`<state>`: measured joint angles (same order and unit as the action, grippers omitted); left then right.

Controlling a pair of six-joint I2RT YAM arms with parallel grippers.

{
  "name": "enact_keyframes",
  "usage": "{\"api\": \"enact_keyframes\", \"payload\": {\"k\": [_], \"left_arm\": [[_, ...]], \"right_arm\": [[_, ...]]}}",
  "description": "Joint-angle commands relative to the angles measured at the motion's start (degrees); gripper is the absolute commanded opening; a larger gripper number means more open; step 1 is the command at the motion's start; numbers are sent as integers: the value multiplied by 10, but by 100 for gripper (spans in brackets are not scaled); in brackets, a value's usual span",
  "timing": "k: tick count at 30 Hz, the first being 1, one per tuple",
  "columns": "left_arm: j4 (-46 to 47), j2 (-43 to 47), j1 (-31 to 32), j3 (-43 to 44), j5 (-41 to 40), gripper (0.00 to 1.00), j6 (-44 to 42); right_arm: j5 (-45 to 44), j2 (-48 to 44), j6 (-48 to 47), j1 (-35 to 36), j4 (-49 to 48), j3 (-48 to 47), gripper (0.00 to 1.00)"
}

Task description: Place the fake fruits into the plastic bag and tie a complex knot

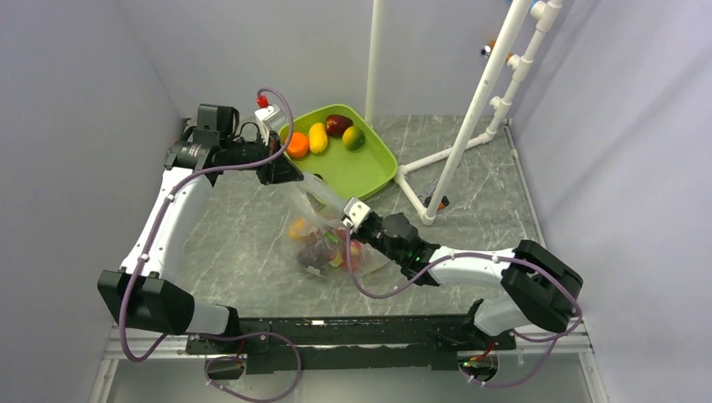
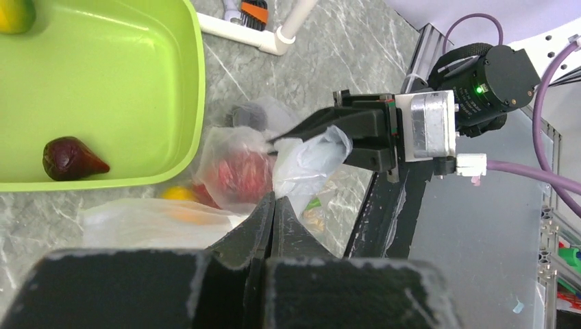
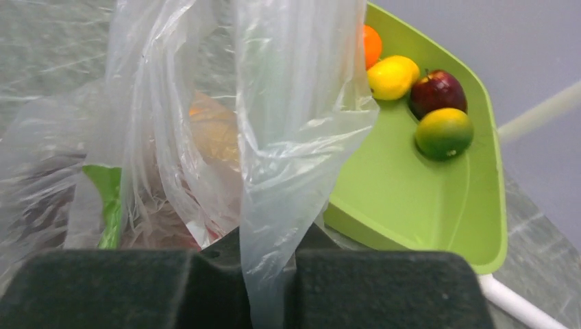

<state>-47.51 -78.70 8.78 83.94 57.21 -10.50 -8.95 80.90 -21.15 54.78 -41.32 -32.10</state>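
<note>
From above, the left claw [image 1: 290,175] is pinching shut on the stretched neck of the plastic bag [image 1: 323,243], just in front of the green tray [image 1: 374,172]. The right claw [image 1: 347,211] is gripping the same strip lower down. The bag is lying on the table [image 1: 252,227] between the arms, with fruits [image 1: 326,252] showing inside. An orange [image 1: 298,144], a yellow fruit [image 1: 317,137], a maroon fruit [image 1: 338,124] and a green-yellow fruit [image 1: 353,137] are sitting in the tray.

In the left wrist view, the left claw's fingers are pressing together on thin plastic, while the right claw opposite is clamping a white bunch of bag.

In the right wrist view, a strip of bag is running down between its closed fingers, with the tray just beyond.
</note>
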Motion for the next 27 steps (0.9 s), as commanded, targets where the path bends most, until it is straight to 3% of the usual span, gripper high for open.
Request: {"api": "enact_keyframes", "payload": {"k": [1,10,19,22,25,27], "left_arm": [[61,10,-14,48,7,0,-28],[103,-72,116,120,-11,0,-52],[51,-129,217,189,-60,0,-150],[11,-131,221,196,-38,0,-182],[-13,-97,205,164,-25,0,-220],[-11,-66,194,126,-19,0,-246]], "right_arm": [[100,-12,-30,-4,78,34,0],[176,9,-96,-3,67,18,0],[189,13,-114,-3,70,28,0],[178,4,-114,-3,77,25,0],[184,-41,-91,-15,109,24,28],[212,-83,-68,-29,146,22,53]]}}
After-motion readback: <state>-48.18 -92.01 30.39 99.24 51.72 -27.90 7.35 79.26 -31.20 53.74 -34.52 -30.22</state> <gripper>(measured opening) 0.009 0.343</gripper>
